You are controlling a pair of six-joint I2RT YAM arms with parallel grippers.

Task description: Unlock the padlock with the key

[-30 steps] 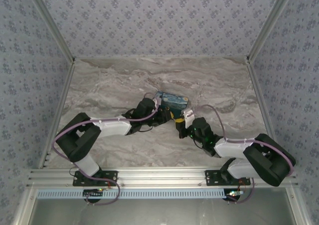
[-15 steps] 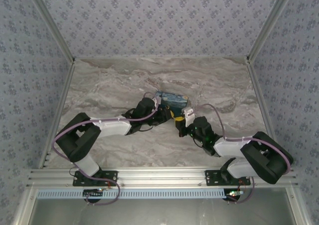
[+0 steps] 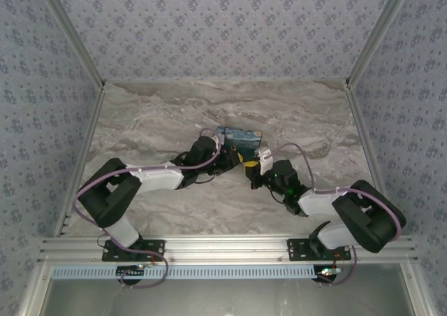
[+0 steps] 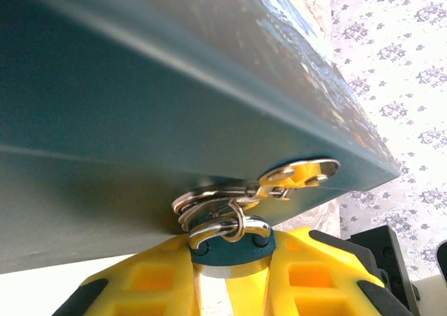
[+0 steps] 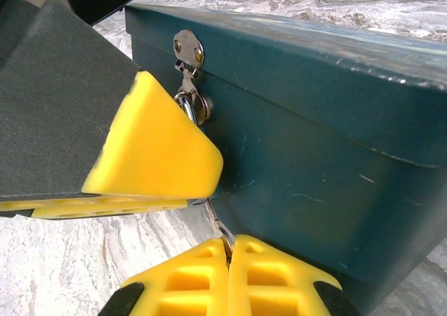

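Here, my left gripper (image 4: pixel 230 268) clamps one padlock (image 4: pixel 232 249), my right gripper (image 5: pixel 229 249) pinches one key (image 5: pixel 217 224), beside one shut box (image 5: pixel 314 141).

The left gripper (image 4: pixel 230 242) clamps a small teal padlock (image 4: pixel 237 253) between its yellow fingers (image 4: pixel 140 288), one on each side of the body. The padlock's silver shackle (image 4: pixel 225 226) loops up among metal rings that hang from a hasp (image 4: pixel 297 174), which lies flat against the side of a dark teal box (image 4: pixel 140 106). The box looms just beyond the fingers. Past its right corner stands a pale flowered wall (image 4: pixel 398 85), and a black part (image 4: pixel 380 249) sits just right of the fingers
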